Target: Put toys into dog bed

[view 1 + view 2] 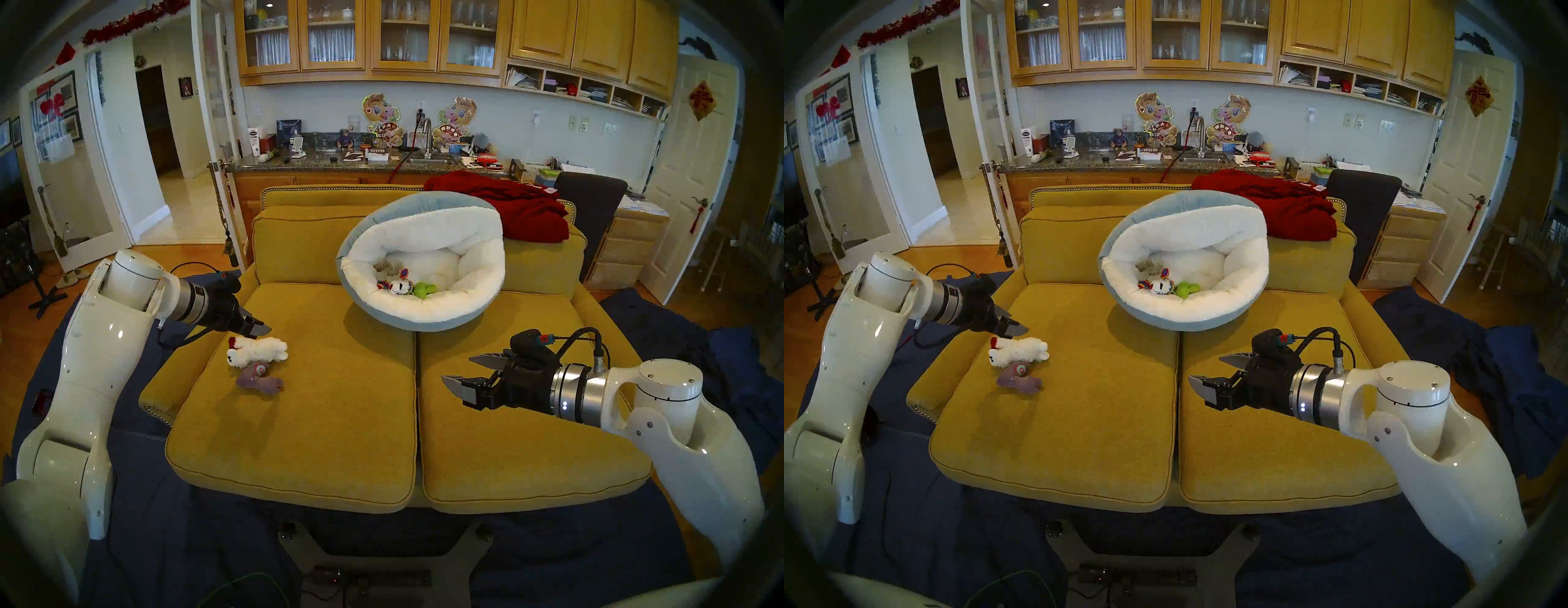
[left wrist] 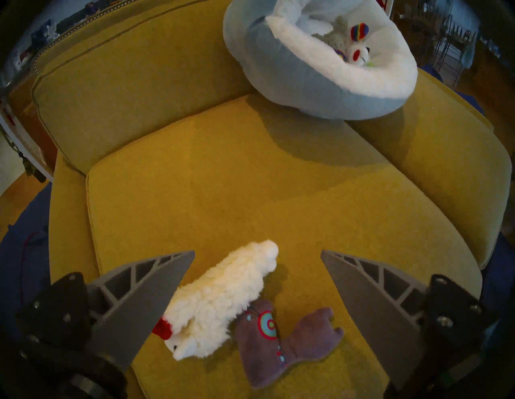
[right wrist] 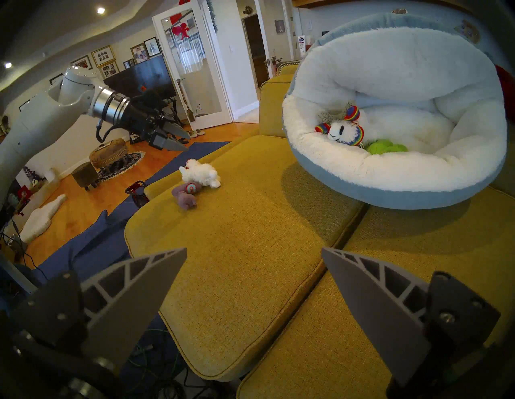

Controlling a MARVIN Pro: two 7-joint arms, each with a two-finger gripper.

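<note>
White lamb (image 2: 223,301) lies below left gripper (image 2: 257,252) (jaws apart).

In the left wrist view, lower left, a grey finger (image 2: 139,306) covers part of the white lamb's (image 2: 223,292) head. The grey-beige plush (image 1: 384,267) lies half hidden behind the llama (image 1: 399,286) inside the dog bed (image 1: 424,314). The cactus (image 2: 370,64) shows only as a green sliver over the rim.
</note>
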